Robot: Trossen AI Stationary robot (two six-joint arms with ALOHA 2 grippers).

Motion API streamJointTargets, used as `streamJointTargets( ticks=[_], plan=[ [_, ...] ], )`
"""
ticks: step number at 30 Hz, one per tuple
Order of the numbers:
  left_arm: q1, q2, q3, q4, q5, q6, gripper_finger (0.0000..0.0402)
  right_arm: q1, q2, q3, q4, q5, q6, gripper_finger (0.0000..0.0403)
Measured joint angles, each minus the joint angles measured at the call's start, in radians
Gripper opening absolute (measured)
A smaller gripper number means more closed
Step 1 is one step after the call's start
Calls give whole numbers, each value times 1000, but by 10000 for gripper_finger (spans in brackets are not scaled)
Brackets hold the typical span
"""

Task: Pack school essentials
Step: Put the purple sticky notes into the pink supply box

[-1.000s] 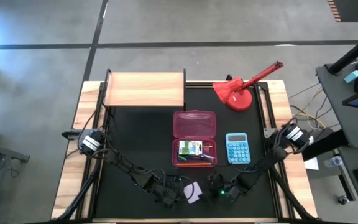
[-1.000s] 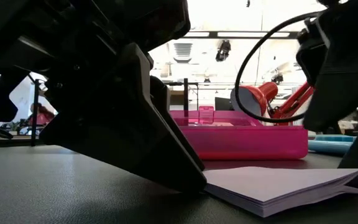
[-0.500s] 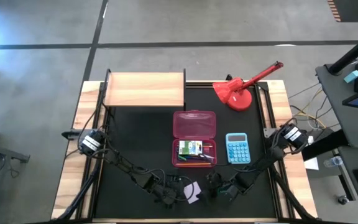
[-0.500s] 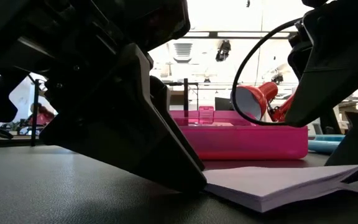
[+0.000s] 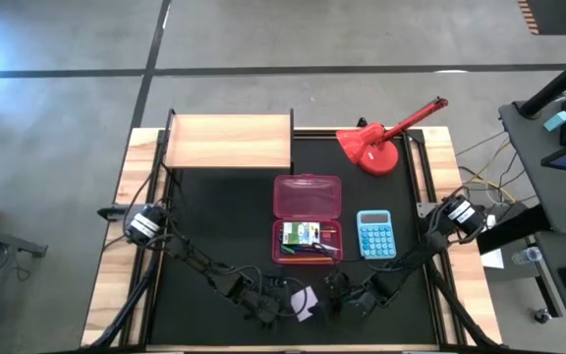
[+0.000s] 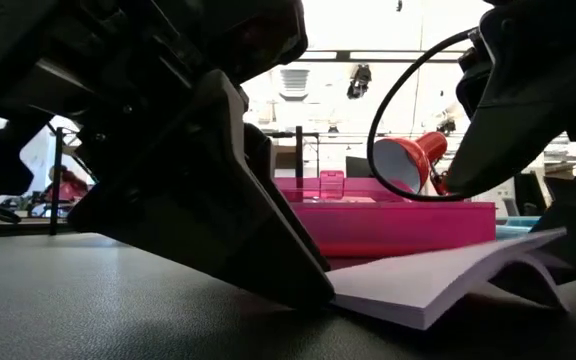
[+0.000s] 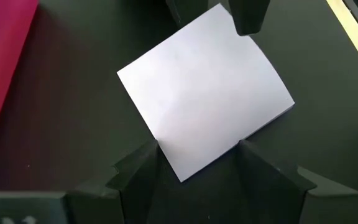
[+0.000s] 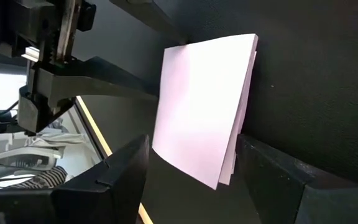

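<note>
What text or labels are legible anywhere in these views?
None can be read.
Little green-and-white box in the pink case: print too small.
Light-blue calculator: key markings too small.
Lilac sticky-note pad: blank.
Both pincers sit at the pad, left pincer, right pincer.

No legible text, label, brand, number or sign was present in any view. The calculator showed rows of keys, but no figures on them could be read. The small green-and-white box in the pink case carried printing too small to be read. The lilac sticky-note pad had a blank top sheet. Items in the room beyond the table were not readable.
</note>
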Motion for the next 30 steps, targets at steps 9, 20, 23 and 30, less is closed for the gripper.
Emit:
streamJointTargets(
  ticks=[9, 20, 23, 30],
  plan=[
    [10, 4, 0, 35, -2, 0, 208, -5, 0, 0, 8, 4, 8, 231],
    [18, 4, 1, 59, -7, 46, 208, -27, 0, 2, 9, -4, 15, 231],
    [22, 5, -1, 82, -8, 84, 208, -29, 0, 2, 9, -3, 15, 231],
    [35, 6, 1, 99, -11, 121, 208, -34, 0, 2, 10, 4, 19, 231]
  ],
)
